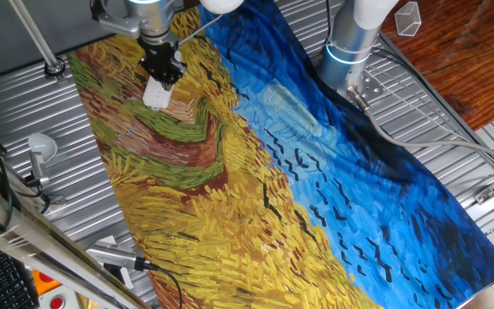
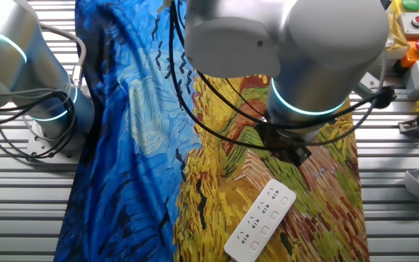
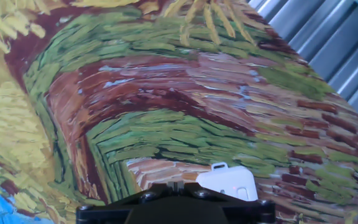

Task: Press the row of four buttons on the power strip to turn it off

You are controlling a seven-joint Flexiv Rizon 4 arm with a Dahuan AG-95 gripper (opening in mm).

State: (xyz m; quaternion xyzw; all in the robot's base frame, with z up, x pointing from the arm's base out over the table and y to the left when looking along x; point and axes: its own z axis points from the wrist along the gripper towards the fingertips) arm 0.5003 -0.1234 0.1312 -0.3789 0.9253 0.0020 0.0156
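The power strip [image 2: 260, 220] is a slim white bar lying slantwise on the painted cloth, and it shows small and foreshortened as the power strip [image 1: 157, 93] in one fixed view. Tiny pale marks line its top face; I can pick the row of four buttons out from the sockets. My gripper [image 1: 163, 77] hangs just above the strip's far end. In the hand view the gripper [image 3: 176, 185] fills the bottom edge, its two fingers meeting with only a thin seam, and one end of the power strip [image 3: 229, 182] pokes out on its right. My arm hides the fingertips in the other fixed view.
The painted cloth [image 1: 256, 163] covers a ribbed metal table [image 1: 75, 197]. A grey-white ladle and a silver-black cabled gadget [image 1: 114, 257] lie off the cloth's left edge. A second arm's base [image 2: 42, 87] and a box with coloured buttons [image 2: 413, 29] stand at the sides.
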